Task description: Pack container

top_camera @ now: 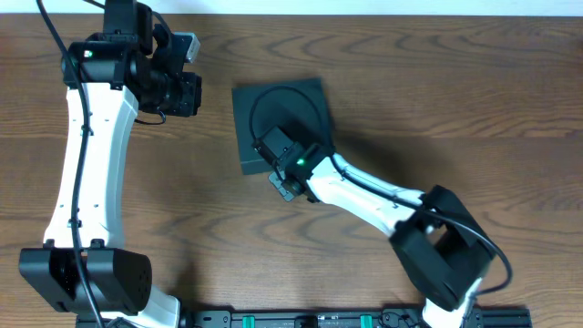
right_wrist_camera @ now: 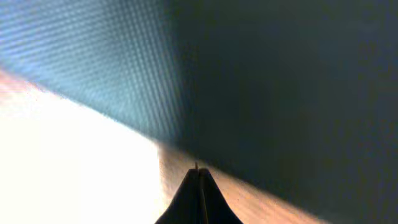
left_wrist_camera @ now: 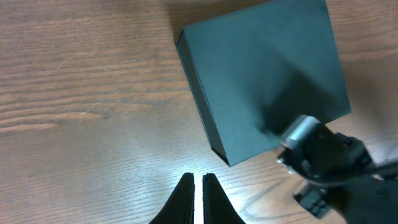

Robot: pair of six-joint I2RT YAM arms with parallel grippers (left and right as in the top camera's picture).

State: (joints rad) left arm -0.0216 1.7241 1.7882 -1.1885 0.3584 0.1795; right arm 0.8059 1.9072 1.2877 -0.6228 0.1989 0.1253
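Note:
The container (top_camera: 282,109) is a dark teal-black square box lying flat mid-table with its lid down; the left wrist view shows most of it. My right gripper (top_camera: 276,148) reaches in over the box's near edge, its arm's black cable arching above the lid. In the right wrist view its fingertips (right_wrist_camera: 198,171) are pressed together just above the wood, with the container's dark wall (right_wrist_camera: 280,81) filling the frame right behind them. My left gripper (top_camera: 187,91) hovers left of the box, its fingers (left_wrist_camera: 198,182) shut on nothing over bare wood.
The right arm's wrist (left_wrist_camera: 323,158) sits at the container's near corner in the left wrist view. The left arm's white link (top_camera: 86,173) runs down the table's left side. Both arm bases (top_camera: 437,264) stand along the front edge.

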